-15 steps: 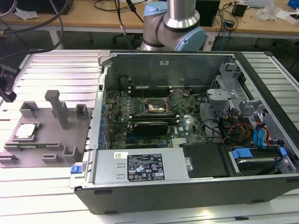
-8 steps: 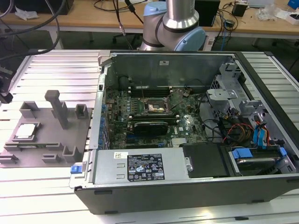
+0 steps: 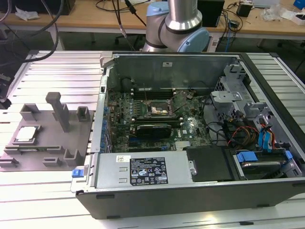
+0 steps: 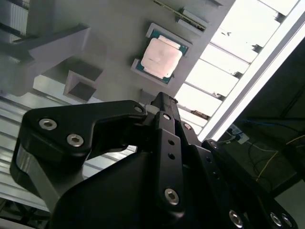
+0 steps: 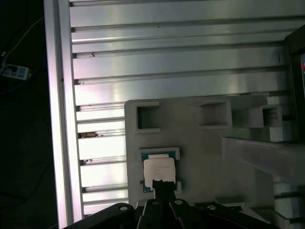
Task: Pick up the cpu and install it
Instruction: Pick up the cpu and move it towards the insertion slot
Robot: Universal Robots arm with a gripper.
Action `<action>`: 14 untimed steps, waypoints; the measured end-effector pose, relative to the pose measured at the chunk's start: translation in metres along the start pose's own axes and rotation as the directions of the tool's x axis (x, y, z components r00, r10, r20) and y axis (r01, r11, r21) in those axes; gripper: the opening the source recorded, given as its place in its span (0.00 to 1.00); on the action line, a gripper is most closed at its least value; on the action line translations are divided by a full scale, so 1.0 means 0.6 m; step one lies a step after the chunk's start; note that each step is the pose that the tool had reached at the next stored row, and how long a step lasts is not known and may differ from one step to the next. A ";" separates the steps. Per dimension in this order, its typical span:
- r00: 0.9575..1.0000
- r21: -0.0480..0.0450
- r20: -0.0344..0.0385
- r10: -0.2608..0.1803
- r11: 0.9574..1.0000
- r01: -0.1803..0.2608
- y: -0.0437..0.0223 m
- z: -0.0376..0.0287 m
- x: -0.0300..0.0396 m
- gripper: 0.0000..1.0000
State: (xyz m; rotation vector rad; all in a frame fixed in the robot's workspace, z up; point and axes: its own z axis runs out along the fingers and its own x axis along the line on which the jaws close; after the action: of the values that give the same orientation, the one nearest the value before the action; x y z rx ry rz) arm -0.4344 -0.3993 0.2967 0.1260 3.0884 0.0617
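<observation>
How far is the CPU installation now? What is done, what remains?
Done: nothing yet; the cpu lies in the grey fixture. In hand: the gripper hangs near it in both wrist views. Left: pickup and seating in the motherboard socket.

Silver arm (image 3: 183,14) w/ pale-blue joint caps (image 3: 202,39); matte blk hand (image 4: 163,100), silver hex screws (image 4: 47,124).
</observation>
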 end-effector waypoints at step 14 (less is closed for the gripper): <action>1.000 0.001 -0.009 0.000 1.000 0.000 -0.030 0.061 -0.022 0.11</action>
State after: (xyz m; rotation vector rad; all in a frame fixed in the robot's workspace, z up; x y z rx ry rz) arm -0.4206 -0.4169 0.2603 0.1265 3.0974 0.0613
